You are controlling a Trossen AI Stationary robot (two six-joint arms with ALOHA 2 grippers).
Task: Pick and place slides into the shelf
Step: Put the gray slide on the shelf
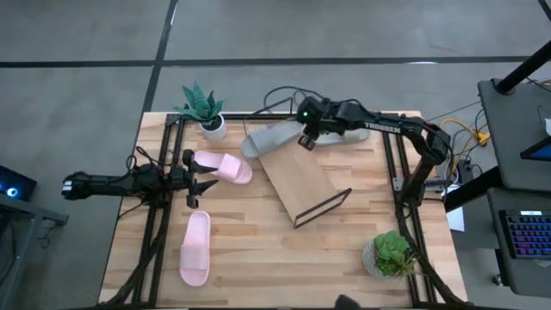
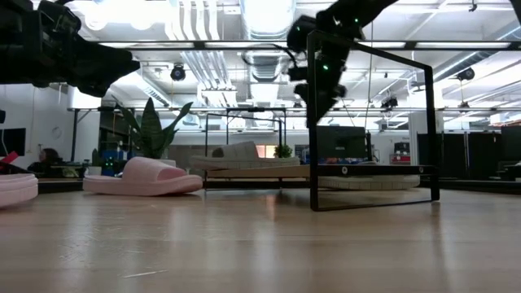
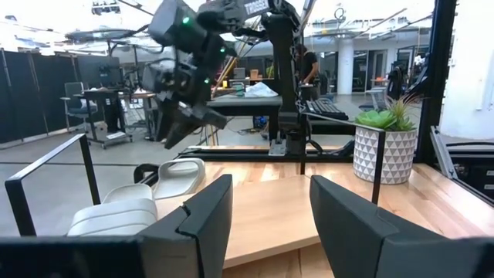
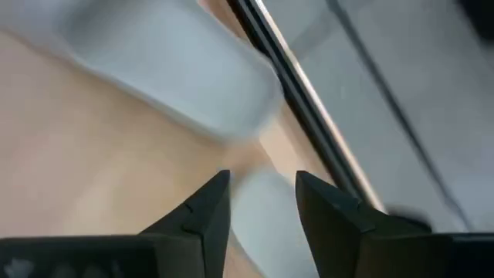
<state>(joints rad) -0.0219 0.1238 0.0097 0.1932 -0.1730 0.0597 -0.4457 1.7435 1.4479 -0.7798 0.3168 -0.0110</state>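
High view: the right gripper point(image 1: 307, 138) hangs at upper centre of the frame, over the top edge of the shelf point(image 1: 303, 181), a slanted light-wood board on a black wire frame lying mid-frame. Two grey slides point(image 1: 275, 138) lie along that edge, one left of the gripper, the other largely under the arm. The left gripper point(image 1: 200, 183) sits at left centre, just beside a pink slide point(image 1: 222, 166); a second pink slide point(image 1: 195, 248) lies at lower left on the table point(image 1: 258, 258).

Low view: the right gripper point(image 2: 323, 98) hangs at upper centre above the shelf point(image 2: 370, 175), touching nothing. One pink slide point(image 2: 142, 177) rests at centre left; another shows partly at the left edge.

Left wrist view: the left gripper's fingers point(image 3: 204, 220) stand spread at the bottom of the frame with nothing between them. The grey slides point(image 3: 123, 212) lie at lower left.

Right wrist view: the right gripper's fingers point(image 4: 204, 212) stand apart at bottom centre, holding nothing; pale grey shapes (probably the grey slides, the view being blurred) lie beyond, one on the board, the other on the table beside it.
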